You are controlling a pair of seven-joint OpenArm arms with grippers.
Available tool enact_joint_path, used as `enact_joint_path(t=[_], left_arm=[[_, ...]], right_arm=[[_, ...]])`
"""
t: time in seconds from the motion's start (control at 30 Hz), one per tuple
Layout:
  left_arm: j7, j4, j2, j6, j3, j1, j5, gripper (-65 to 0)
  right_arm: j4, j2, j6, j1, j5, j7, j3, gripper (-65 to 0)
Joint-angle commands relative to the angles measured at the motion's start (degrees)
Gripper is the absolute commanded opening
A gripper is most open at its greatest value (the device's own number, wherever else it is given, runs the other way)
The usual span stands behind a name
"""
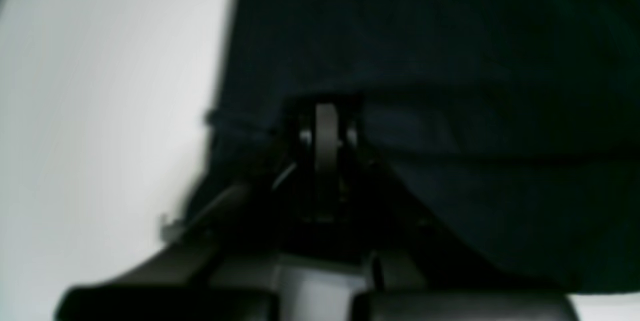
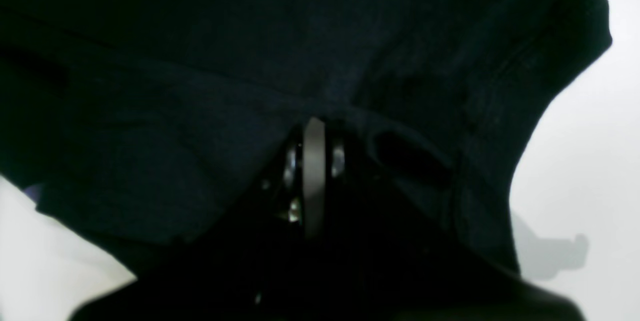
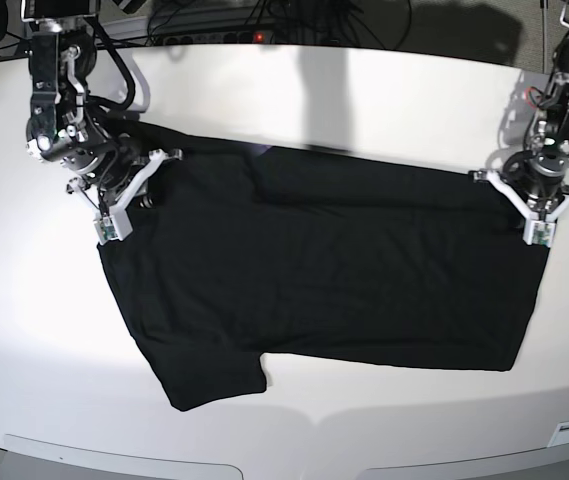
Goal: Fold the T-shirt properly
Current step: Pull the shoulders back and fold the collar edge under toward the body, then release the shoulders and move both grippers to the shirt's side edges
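The black T-shirt (image 3: 324, 270) lies spread across the white table (image 3: 44, 330), with one sleeve (image 3: 209, 380) pointing to the front left and a small purple patch (image 3: 263, 150) at its far edge. My left gripper (image 3: 526, 203) is at the shirt's far right corner; in the left wrist view (image 1: 326, 111) its jaws are closed with black cloth (image 1: 450, 61) bunched over the tips. My right gripper (image 3: 134, 185) is at the far left corner; in the right wrist view (image 2: 314, 128) it is closed into a fold of the cloth (image 2: 200, 111).
Cables and a power strip (image 3: 214, 35) lie beyond the table's far edge. The table's front edge (image 3: 294, 462) runs along the bottom of the base view. Bare white table shows left of the shirt and in front of it.
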Motion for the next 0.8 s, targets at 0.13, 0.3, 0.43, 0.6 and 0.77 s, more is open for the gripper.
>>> enact_joint_path(t=[0.13, 0.3, 0.43, 0.6, 0.77], left_arm=[[-0.3, -5.6, 1.9, -1.4, -0.5, -2.2, 0.4, -65.0], [3.0, -5.4, 1.7, -1.5, -0.5, 1.9, 1.1, -65.0], [3.5, -1.7, 1.6, -1.4, -0.5, 8.9, 4.4, -65.0], [3.1, 5.9, 1.6, -0.5, -0.5, 18.2, 6.1, -65.0], [2.8, 13.4, 1.8, 1.5, -0.5, 25.3, 10.6, -65.0]], right_arm=[[1.0, -0.6, 0.4, -0.4, -4.5, -0.7, 0.3, -65.0], [1.4, -0.6, 0.4, -5.0, -5.5, 1.4, 0.4, -65.0], [3.0, 0.4, 0.4, -10.4, -5.5, 5.5, 0.5, -65.0], [6.0, 0.7, 0.4, -16.8, -5.5, 7.9, 2.7, -65.0], [7.1, 0.7, 0.4, -21.4, -5.5, 11.3, 7.8, -65.0]])
